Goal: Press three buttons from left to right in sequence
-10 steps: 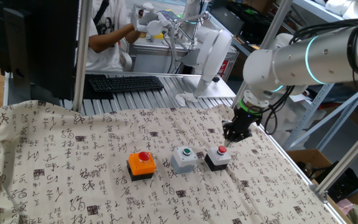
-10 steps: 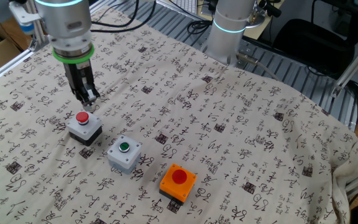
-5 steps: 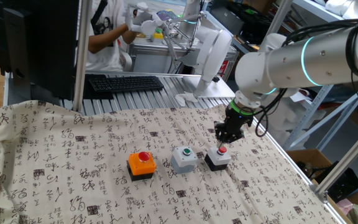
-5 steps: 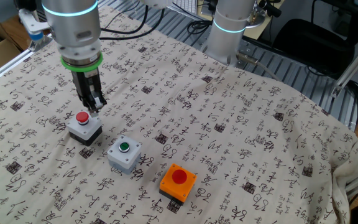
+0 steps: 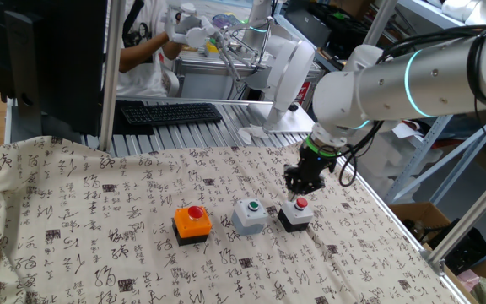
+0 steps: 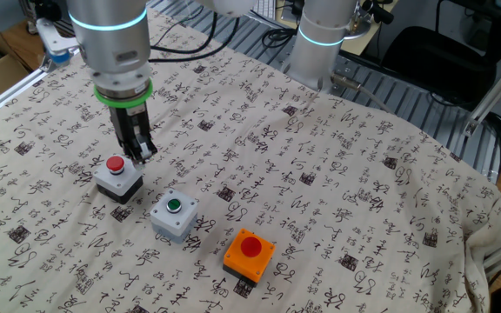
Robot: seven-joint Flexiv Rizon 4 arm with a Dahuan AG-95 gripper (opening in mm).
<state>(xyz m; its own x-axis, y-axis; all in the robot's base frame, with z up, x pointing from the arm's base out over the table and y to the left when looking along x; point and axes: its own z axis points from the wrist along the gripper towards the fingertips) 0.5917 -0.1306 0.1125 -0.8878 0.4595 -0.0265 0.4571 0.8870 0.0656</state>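
Note:
Three button boxes stand in a row on the patterned cloth. The orange box with a red button point(image 5: 192, 223) point(image 6: 250, 253) is at the left of the one fixed view. The light grey box with a green button point(image 5: 250, 215) point(image 6: 174, 216) is in the middle. The black-based box with a small red button point(image 5: 295, 213) point(image 6: 117, 177) is at the right. My gripper point(image 5: 295, 188) point(image 6: 143, 154) points down, just behind the small red button box and slightly toward the grey box. It holds nothing. The fingertips are closed together.
A black keyboard point(image 5: 170, 112) lies on the metal rail bed behind the cloth. A person works at the far bench point(image 5: 146, 51). The arm's white base point(image 6: 323, 39) stands at the cloth's far edge. An aluminium frame post point(image 5: 106, 76) rises at the back left.
My gripper has moved from the outer side of the small red button box along behind it, toward the grey box. The three boxes have not moved.

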